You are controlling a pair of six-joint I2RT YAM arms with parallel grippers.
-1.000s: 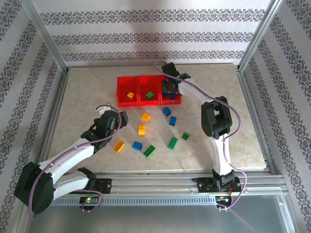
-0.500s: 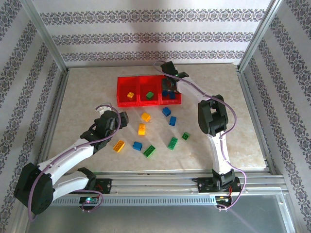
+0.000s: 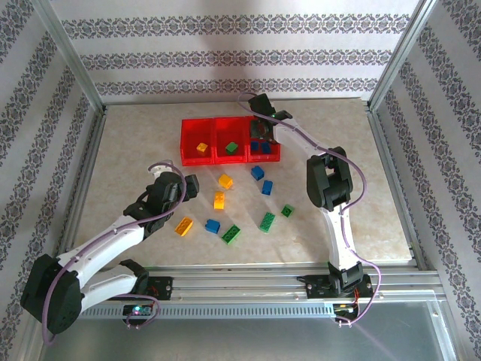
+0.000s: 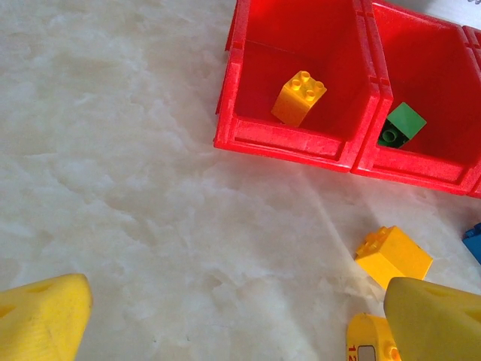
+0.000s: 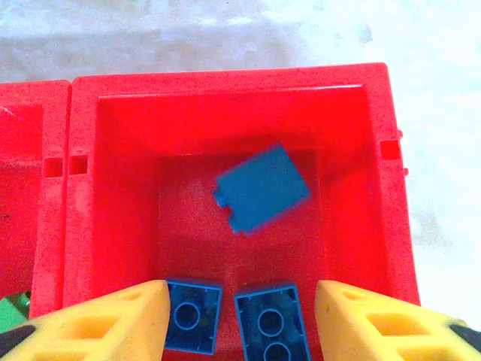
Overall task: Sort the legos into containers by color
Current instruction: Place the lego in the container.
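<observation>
Right pincer (image 5: 240, 292), spread and empty, hangs over the red bins' (image 5: 379, 158) right-hand compartment holding three blue bricks (image 5: 261, 188); left pincer (image 4: 237, 316), spread too, hovers before the left-hand compartment.

A row of three joined bins (image 3: 183, 143) stands toward the far side of the table (image 3: 135, 158); the left bin (image 4: 285, 143) holds one brick (image 4: 299, 96); the middle bin (image 4: 409, 162) holds another brick (image 4: 401, 124) in its near half; the right bin (image 5: 83, 188) holds what seem to be three bricks (image 5: 261, 188), one behind two lying side by side; nine loose bricks (image 3: 219, 200) lie scattered on the table in front of the bins, nearer the arms.
</observation>
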